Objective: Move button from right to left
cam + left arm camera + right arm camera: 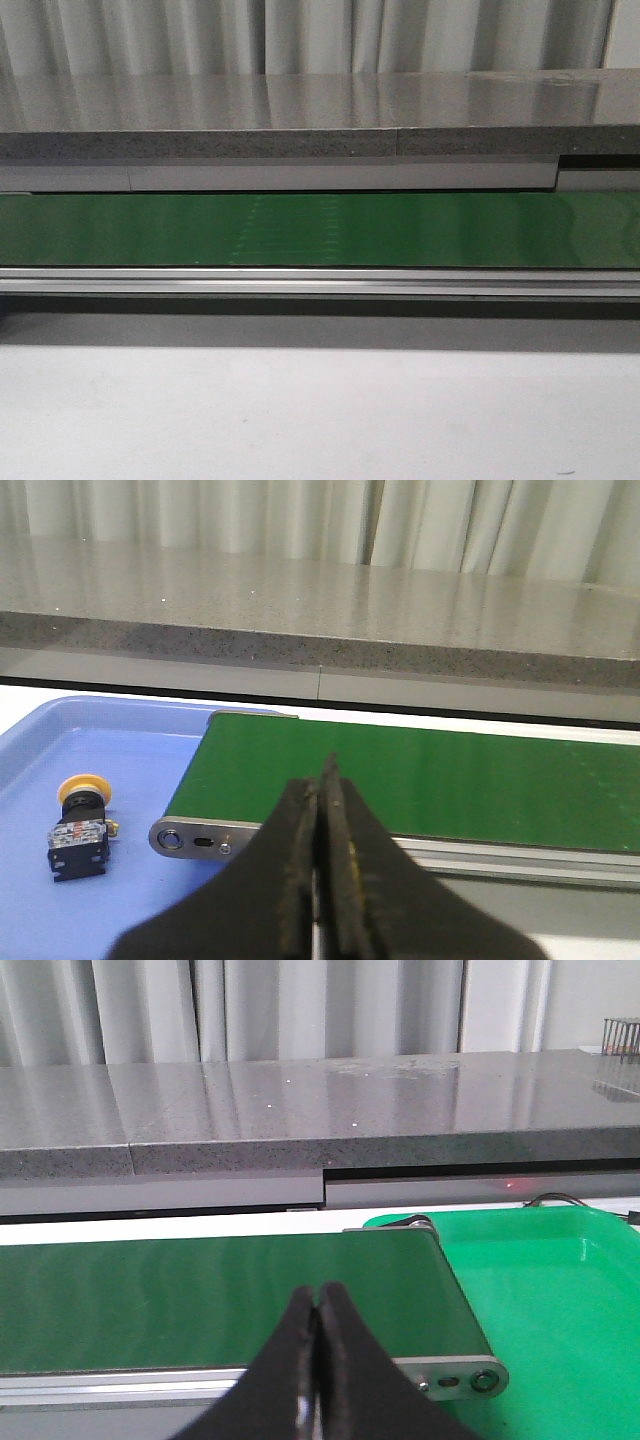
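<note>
- Button (80, 822) shows only in the left wrist view, lower left of that frame. It lies in the blue tray (140, 742), just beside the near end of the green belt (420, 780) but not touching its roller cap.
- Long axis: yellow-orange cap toward the upper part of the frame, black boxy body w/ bluish marks toward the bottom; it seems to be lying on its side, tipped a bit.
- Left gripper (322, 780): fingers pressed together, nothing between them. Button sits off to the frame-left of the tips and a bit lower, well apart from them.
- Right gripper (317, 1305): fingers also closed tight and empty. It looks over the other belt end and a green tray (560, 1290); no button visible in what shows of that tray.
- Front view, mid frame: belt only, w/ grey tabletop (320, 410) across the bottom; no arm, no tray, no button there.
- Judgement: left arm is clearly nearer; right has no button in sight. Since the button already lies in the left-side tray, the visible one looks delivered; can't tell if another is due on the right.
- If the left arm must grip it: swing toward frame-left, open the fingers, close across the black body rather than the round cap, which would likely slip.
</note>
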Motion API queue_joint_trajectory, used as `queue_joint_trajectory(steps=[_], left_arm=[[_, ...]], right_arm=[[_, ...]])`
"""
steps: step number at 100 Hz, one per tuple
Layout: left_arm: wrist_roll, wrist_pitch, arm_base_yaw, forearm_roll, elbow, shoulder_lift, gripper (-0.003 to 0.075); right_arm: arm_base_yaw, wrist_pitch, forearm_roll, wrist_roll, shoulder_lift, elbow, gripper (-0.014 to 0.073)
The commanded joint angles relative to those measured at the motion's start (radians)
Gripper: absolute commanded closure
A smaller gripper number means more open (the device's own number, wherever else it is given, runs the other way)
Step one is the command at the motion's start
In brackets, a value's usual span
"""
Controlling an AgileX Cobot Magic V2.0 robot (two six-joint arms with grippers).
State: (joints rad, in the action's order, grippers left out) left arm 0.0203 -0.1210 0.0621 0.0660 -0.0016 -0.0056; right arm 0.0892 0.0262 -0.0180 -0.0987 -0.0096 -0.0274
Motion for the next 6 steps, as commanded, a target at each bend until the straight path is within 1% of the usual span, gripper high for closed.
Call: queue_joint_trajectory(steps=[1,6], left_arm=[[0.006,0.084,0.007,-0.001,0.046,-0.028,0.0741],[0.006,0.084,0.007,-0.001,0.046,-0.028,0.0741]], right_arm=[[-0.001,-0.084,-0.014,-0.003,-0.02,0.014,0.0661],[-0.001,-0.084,-0.014,-0.003,-0.02,0.014,0.0661]])
